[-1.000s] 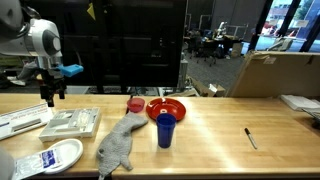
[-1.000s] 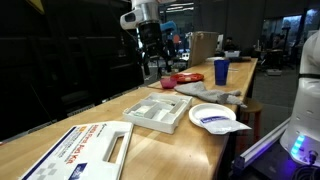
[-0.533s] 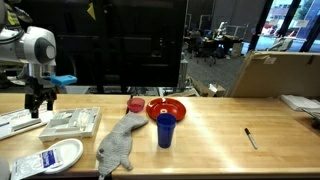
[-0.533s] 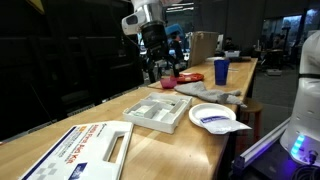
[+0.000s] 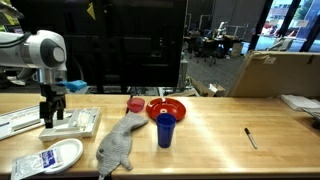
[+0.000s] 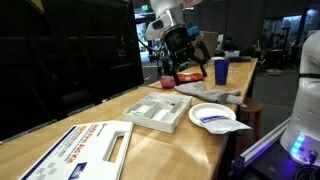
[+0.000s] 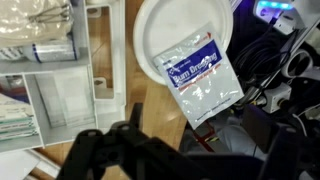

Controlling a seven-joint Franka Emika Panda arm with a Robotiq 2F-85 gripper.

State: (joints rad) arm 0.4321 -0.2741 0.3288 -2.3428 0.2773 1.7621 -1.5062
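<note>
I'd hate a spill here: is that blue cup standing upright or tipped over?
Upright. In both exterior views the blue cup stands on its base, mouth up, beside the red bowl.

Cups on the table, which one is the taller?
The blue cup, standing beside the grey cloth in front of the red bowl. The red cup behind them is short and squat.

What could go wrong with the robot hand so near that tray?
The open gripper hangs well above the table, beside the tray; coming down crooked, it might knock the tray's wall or shove it aside. The packet sticks out past the rim of the plate, so a bump could slide it off.
</note>
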